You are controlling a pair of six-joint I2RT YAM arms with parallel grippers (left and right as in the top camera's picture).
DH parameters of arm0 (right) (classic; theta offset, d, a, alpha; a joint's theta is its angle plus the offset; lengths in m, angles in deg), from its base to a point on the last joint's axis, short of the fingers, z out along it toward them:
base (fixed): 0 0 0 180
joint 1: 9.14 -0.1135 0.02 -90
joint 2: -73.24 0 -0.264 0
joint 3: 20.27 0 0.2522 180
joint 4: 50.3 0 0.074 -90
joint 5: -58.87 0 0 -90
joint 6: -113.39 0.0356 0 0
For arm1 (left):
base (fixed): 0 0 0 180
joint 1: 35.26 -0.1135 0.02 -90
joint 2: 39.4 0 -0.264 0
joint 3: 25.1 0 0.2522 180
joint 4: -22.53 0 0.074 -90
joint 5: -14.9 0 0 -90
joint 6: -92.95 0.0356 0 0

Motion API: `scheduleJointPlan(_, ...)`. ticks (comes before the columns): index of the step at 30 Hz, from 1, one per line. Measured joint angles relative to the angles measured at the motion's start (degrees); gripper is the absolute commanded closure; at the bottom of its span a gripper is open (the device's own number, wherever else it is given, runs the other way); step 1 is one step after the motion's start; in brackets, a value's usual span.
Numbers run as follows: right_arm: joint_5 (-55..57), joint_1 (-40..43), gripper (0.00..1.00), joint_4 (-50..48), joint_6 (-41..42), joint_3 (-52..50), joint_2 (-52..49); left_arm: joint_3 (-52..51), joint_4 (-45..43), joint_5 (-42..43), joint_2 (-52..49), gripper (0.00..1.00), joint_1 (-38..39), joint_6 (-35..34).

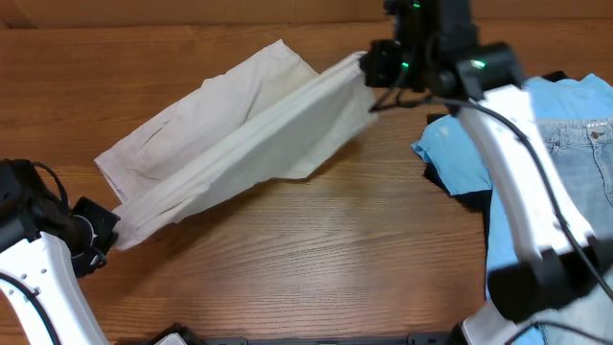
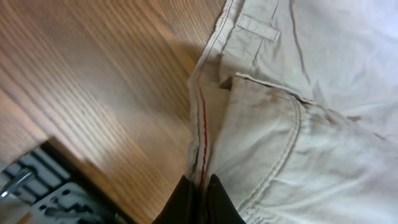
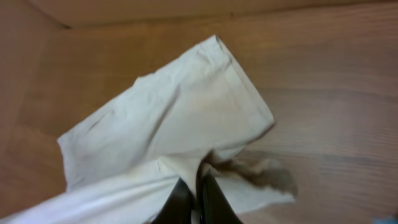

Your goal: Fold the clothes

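Above wooden table (image 1: 316, 259), shorts (image 1: 239, 134) stretched, left tool (image 1: 109, 230) and right tool (image 1: 368, 69) clamping them

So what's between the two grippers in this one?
The beige shorts span that whole stretch, pinched at one end by the left gripper and at the other by the right gripper. The overhead view shows it.

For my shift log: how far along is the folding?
Done: the left gripper and right gripper have jaws shut on opposite ends of the shorts. In hand: one edge held taut above the flat part. Left: laying it down; no finished fold shows.
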Motion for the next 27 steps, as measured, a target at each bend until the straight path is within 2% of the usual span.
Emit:
scheduleJointPlan(9,-1.4,-0.7,0.96,-14.0,0.0,-0.3,-10.4,-1.8,-6.8,0.0,-3.3,0.96,0.0,-2.1)
scheduleJointPlan(17,-3.0,-1.2,0.96,-26.5,0.0,-0.4,-13.8,-1.9,-18.9,1.1,-9.6,0.96,0.3,-3.0)
scheduleJointPlan(20,-3.0,-1.4,0.96,-29.8,0.0,-0.4,-14.8,-1.9,-23.2,2.1,-13.0,0.96,0.5,-3.4)
scheduleJointPlan(27,-1.2,-1.5,0.96,-30.5,0.0,-0.4,-17.4,-1.9,-26.6,5.0,-20.3,0.96,0.5,-3.6)
